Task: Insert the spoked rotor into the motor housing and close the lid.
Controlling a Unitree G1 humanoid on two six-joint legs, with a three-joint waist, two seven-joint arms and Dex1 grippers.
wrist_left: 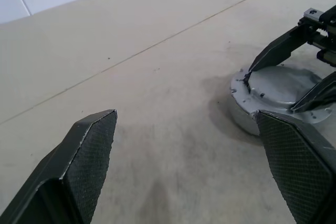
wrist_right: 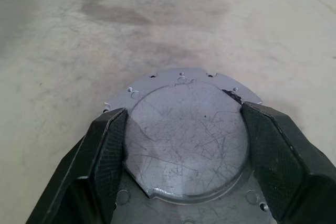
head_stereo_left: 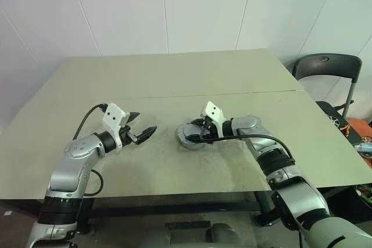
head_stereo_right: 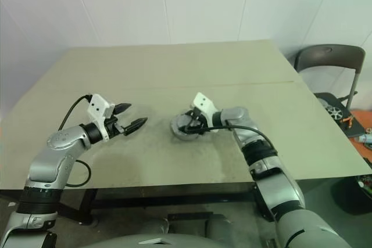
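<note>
A: The right gripper (head_stereo_left: 204, 134) has its two black fingers set on either side of the lid's (wrist_right: 186, 140) raised round middle. In the right wrist view the pads (wrist_right: 107, 148) touch that boss on both sides, so I'd call it a grasp on the lid.

B: And the left gripper (head_stereo_left: 142, 132)?

A: Released, jaws wide apart and empty, hovering over bare table (head_stereo_left: 174, 79) well to the left of the assembly.

B: Where is the lid sitting?

A: On top of the motor housing (wrist_left: 242, 114), near the middle of the table. The grey cap covers it, so the windings and the spoked rotor are hidden. I can't tell whether the rotor is inside.

B: How will that lid handle?

A: It looks like solid metal: stiff, scratched, fairly heavy for its width. No give under the fingers. The smooth face is slippery, so the raised edge of the boss is the sensible place to pinch, which is where the fingers are. The thin flange with the small holes would be a poorer hold.

B: Risks?

A: If it's pressed off-centre it may bind on the housing rim, or the whole unit may slide on the table. I'd judge the step as seating or turning the lid home, with the task close to done if the rotor is in.
</note>
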